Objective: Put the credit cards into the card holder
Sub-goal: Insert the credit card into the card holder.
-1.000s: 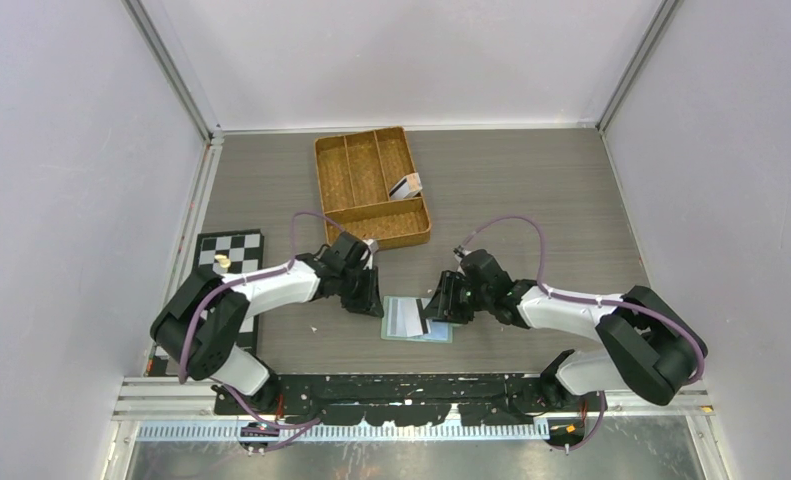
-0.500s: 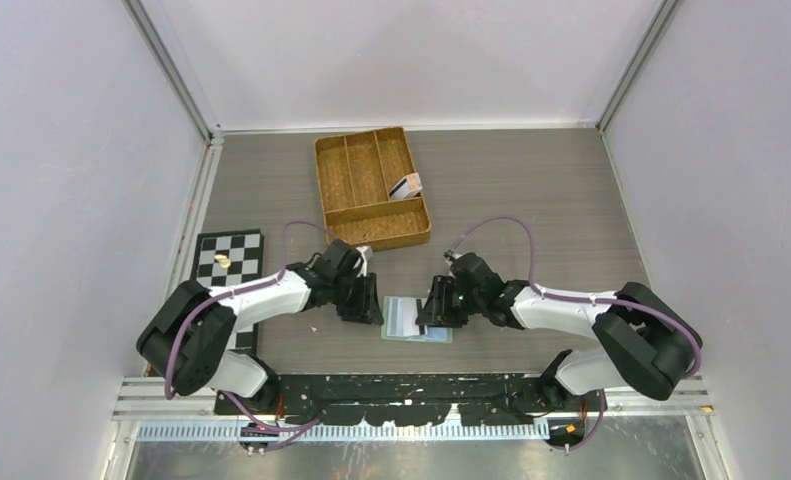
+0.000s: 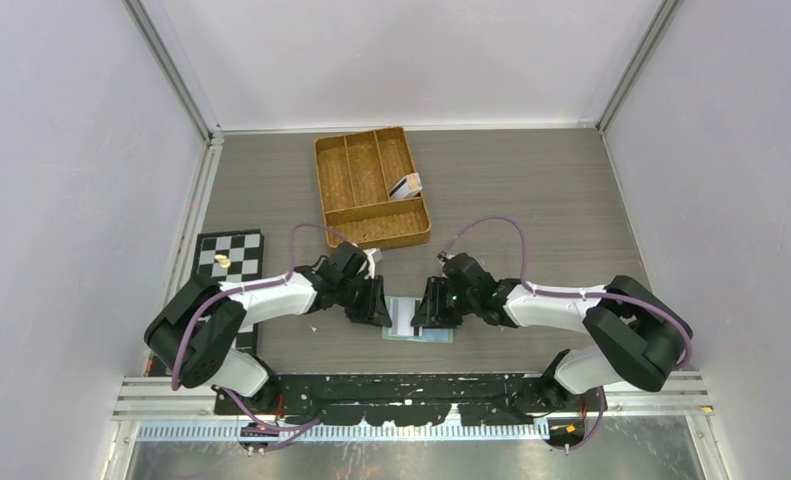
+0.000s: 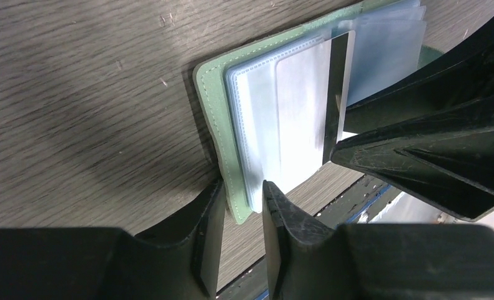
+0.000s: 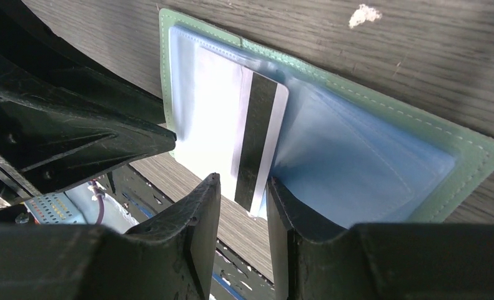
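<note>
2 grippers meet over the open card holder (image 3: 417, 322) near the counter's (image 3: 531, 200) near edge: the left gripper (image 4: 238, 215), jaws pinching its green cover edge; the right gripper (image 5: 241, 197), jaws part open around the silvery credit card (image 5: 232, 140) lying on the sleeves.

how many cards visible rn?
2. One silvery card in the open green wallet between the grippers; one card in the woven tray. More may be hidden in sleeves.
</note>
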Action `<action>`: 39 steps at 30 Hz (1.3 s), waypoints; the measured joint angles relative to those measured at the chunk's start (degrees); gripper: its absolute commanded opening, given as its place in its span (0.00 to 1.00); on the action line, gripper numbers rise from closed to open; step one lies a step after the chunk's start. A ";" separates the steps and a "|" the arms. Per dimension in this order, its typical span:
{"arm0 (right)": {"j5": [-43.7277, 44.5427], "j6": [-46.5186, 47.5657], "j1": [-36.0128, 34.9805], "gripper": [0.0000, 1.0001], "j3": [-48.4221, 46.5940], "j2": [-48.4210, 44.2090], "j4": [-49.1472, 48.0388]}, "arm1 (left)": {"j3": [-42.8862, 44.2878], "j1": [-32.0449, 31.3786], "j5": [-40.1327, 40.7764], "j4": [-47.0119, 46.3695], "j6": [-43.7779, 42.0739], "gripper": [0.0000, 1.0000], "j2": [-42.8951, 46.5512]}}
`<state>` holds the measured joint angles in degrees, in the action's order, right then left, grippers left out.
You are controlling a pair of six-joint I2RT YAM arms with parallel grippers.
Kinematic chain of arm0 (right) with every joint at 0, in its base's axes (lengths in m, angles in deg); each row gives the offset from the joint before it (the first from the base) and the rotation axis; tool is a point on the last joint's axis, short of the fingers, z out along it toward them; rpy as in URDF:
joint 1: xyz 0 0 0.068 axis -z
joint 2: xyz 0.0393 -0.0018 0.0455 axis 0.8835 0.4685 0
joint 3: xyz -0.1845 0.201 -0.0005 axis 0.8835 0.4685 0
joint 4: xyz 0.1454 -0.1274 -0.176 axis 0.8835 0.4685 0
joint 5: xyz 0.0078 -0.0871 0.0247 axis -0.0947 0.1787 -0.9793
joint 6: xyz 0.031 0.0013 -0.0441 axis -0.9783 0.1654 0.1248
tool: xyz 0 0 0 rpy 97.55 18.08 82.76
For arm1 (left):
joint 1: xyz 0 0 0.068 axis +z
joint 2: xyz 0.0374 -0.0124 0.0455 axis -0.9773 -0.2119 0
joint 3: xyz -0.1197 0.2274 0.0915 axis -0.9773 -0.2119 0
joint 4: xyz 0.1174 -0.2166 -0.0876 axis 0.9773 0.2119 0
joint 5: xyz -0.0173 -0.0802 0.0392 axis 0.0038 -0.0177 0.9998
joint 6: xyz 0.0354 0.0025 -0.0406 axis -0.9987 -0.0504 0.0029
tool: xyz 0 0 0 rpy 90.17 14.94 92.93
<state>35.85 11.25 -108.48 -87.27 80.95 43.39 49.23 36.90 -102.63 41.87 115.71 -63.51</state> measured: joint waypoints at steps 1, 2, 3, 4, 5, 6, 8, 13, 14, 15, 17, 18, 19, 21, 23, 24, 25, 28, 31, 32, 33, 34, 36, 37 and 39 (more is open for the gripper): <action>0.02 0.00 -0.04 0.38 -0.24 0.24 0.04 | -0.09 0.02 -0.07 -0.15 0.04 0.26 0.00; 0.02 0.00 -0.09 0.38 -0.59 0.61 0.09 | -0.17 0.02 -0.04 -0.28 0.02 0.25 0.00; 0.04 0.02 -0.11 0.38 -0.79 0.85 0.09 | -0.28 0.04 0.00 -0.37 0.00 0.25 0.00; 0.04 0.04 -0.15 0.38 -1.09 1.11 0.22 | -0.39 0.07 0.00 -0.48 -0.02 0.24 0.00; 0.02 0.07 -0.17 0.38 -1.40 1.40 0.39 | -0.44 0.11 0.00 -0.52 -0.02 0.23 -0.04; 0.02 0.09 -0.26 0.38 -1.66 1.68 0.50 | -0.44 0.11 -0.02 -0.57 0.00 0.23 -0.13; 0.02 0.17 -0.37 0.38 -2.23 2.10 0.92 | -0.44 0.13 -0.11 -0.72 0.00 0.23 -0.33; 0.35 0.59 -0.46 0.38 -3.80 3.37 1.33 | -0.44 0.02 -0.57 -1.57 0.11 0.21 -0.81; 0.50 0.81 -0.52 0.38 -4.22 3.89 1.40 | -0.44 -0.07 -0.79 -1.99 0.13 0.21 -1.07; 0.50 0.98 -0.55 0.38 -4.52 4.24 1.51 | -0.44 -0.09 -1.05 -2.19 0.13 0.21 -1.22; 0.55 1.49 -0.72 0.38 -5.31 4.74 1.88 | -0.44 -0.04 -1.20 -2.21 0.13 0.21 -1.27; 0.59 1.68 -0.79 0.38 -5.62 4.98 2.10 | -0.44 -0.04 -1.20 -2.21 0.13 0.20 -1.27; 0.59 1.81 -0.81 0.38 -5.88 5.14 2.40 | -0.44 -0.04 -1.20 -2.21 0.13 0.20 -1.27; 0.68 2.10 -0.92 0.38 -6.47 5.44 3.23 | -0.44 -0.04 -1.20 -2.21 0.13 0.20 -1.27; 1.01 2.38 -1.14 0.38 -6.84 5.51 3.74 | -0.44 -0.04 -1.18 -2.19 0.11 0.20 -1.27; 1.09 2.58 -1.22 0.38 -7.02 5.57 4.00 | -0.42 -0.04 -1.18 -2.21 0.11 0.21 -1.27; 1.29 2.78 -1.33 0.38 -7.28 5.68 4.44 | -0.42 -0.04 -1.18 -2.19 0.11 0.21 -1.27; 1.77 3.21 -1.68 0.40 -7.96 5.79 5.49 | -0.42 -0.04 -1.16 -2.16 0.09 0.26 -1.25; 2.38 3.63 -1.99 0.47 -8.68 5.79 6.64 | -0.31 -0.15 -0.96 -2.03 0.09 0.37 -0.94; 2.67 3.91 -2.08 0.50 -9.14 5.77 7.37 | -0.22 -0.31 -0.68 -1.90 0.13 0.40 -0.63; 3.21 4.22 -2.16 0.55 -9.55 5.60 8.07 | -0.15 -0.37 -0.28 -1.70 -0.07 0.44 -0.33; 3.78 4.50 -2.23 0.59 -9.92 5.25 8.98 | -0.04 -0.42 0.15 -1.31 -0.15 0.47 0.13; 5.66 5.40 -2.23 0.66 -10.84 3.45 11.87 | 0.20 -0.50 1.51 -0.07 -0.42 0.52 1.18; 6.78 6.08 -2.10 0.69 -11.30 2.12 13.46 | 0.42 -0.50 2.29 0.76 -0.61 0.56 1.68; 8.55 7.45 -1.46 0.74 -12.44 -0.59 16.52 | 1.46 -0.50 4.09 3.37 -1.42 0.61 2.67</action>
<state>44.40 18.71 -109.94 -99.71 80.35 59.91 50.70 36.40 -98.54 45.24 114.29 -60.84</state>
